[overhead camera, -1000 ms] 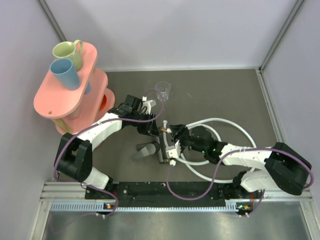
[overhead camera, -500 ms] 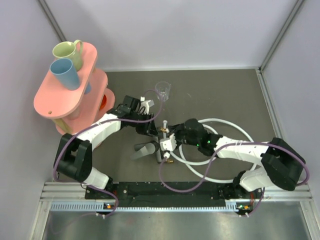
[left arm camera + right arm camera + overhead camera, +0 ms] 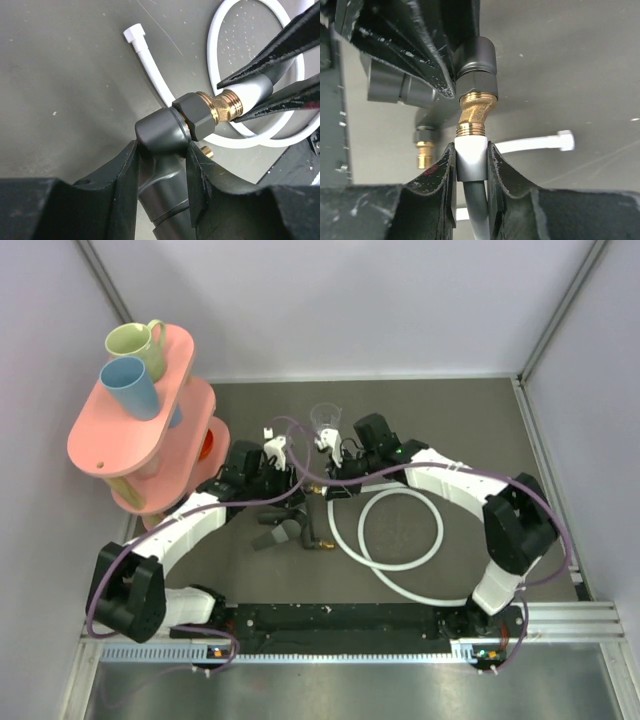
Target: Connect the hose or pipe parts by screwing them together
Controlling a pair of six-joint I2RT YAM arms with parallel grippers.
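My left claw (image 3: 160, 152) is clamped on the dark elbow of the black fitting (image 3: 159, 131), a finger pressed to each side. I hold it up off the table (image 3: 470, 420) so that its brass thread (image 3: 226, 105) sticks out toward 2 o'clock in my left wrist view, free of my own fingers and open to the other arm. My right claw (image 3: 470, 150) is clamped on the white connector (image 3: 470, 162) at one end of the hose (image 3: 400, 567), gripping just behind its mouth so the mouth itself is left bare. Seen from my right wrist, the connector sits at 6 o'clock and the thread straight above it at 12, end to end, touching and on one line; I hold them so because a crooked start would cross the threads. Whether any turn has caught I cannot tell. From above, the joint hangs near the middle of the table, with the clear cup (image 3: 326, 420) close at 12 o'clock of it and the hose loops lying flat toward 4 o'clock, slack enough, I judge, not to drag on the connector. The hose's other end (image 3: 134, 34) lies loose on the table, and a second brass tip (image 3: 422, 152) on the fitting is bare. I judge the next thing is to turn the connector while my left claw holds the fitting against spinning.
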